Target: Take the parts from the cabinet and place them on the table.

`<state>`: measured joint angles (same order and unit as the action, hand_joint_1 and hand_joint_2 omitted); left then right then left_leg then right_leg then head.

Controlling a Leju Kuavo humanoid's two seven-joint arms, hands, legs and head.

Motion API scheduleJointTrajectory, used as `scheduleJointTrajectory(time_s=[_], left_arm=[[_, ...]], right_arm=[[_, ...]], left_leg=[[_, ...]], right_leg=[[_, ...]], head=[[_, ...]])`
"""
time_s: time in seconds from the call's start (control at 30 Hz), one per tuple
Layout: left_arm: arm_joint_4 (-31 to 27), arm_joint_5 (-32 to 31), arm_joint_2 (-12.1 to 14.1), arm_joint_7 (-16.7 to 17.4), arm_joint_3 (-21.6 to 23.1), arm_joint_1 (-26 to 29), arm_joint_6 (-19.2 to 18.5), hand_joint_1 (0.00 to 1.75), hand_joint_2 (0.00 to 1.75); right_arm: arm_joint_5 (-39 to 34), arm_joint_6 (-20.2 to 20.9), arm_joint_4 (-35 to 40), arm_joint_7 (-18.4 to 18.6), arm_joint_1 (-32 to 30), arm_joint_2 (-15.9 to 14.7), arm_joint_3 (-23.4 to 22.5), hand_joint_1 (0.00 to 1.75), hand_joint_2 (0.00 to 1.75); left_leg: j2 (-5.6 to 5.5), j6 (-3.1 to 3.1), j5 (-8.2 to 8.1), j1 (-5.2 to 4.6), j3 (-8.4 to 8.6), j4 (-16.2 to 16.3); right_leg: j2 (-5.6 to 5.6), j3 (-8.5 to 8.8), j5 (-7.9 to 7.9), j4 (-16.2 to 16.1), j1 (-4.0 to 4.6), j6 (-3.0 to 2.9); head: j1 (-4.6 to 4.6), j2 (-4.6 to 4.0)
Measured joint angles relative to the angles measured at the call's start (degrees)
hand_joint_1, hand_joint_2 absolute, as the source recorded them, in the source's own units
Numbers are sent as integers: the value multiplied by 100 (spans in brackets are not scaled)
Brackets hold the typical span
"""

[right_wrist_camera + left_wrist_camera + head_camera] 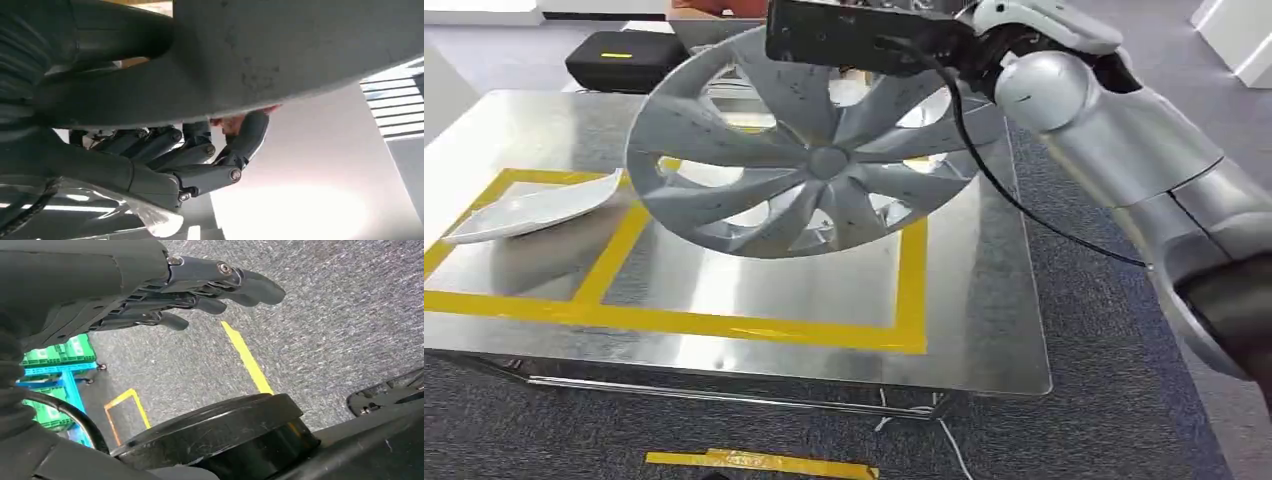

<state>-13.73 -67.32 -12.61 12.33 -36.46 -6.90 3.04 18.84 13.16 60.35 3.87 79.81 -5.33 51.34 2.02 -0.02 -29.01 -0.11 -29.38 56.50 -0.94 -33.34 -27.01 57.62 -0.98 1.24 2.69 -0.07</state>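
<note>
A grey wheel cover [824, 160] with curved spokes hangs tilted over the steel table [984, 330], above the right yellow-taped box. Its lower rim is well clear of the tabletop. My right arm [1104, 120] reaches in from the right to the cover's far top edge. There my right hand [200, 155] curls its fingers around the cover's rim [300, 50] and grips it. A white curved part [534, 208] lies in the left taped box. My left hand [200, 290] hangs over the carpet, fingers stretched out, holding nothing.
A black case with a yellow label [619, 58] stands beyond the table's far left. Yellow tape [759, 462] lies on the grey carpet by the table's near edge. Green crates on a blue rack [55, 352] stand off to my left side.
</note>
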Motion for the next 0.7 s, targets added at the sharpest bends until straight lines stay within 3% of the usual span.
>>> scheduleJointTrajectory(time_s=[0.33,0.7], left_arm=[[0,-35,-2,9,0,-8,-11,0,175],[0,-50,-2,24,0,-12,-20,0,175]], right_arm=[[201,-232,61,-89,-485,127,-162,175,175],[415,-199,44,-98,-701,280,-229,175,175]], left_leg=[[-1,0,0,2,-3,-1],[-2,0,0,1,-4,0]], right_leg=[[-1,-2,-1,1,4,-1],[-4,-2,-1,0,3,-1]], head=[[-2,0],[0,0]])
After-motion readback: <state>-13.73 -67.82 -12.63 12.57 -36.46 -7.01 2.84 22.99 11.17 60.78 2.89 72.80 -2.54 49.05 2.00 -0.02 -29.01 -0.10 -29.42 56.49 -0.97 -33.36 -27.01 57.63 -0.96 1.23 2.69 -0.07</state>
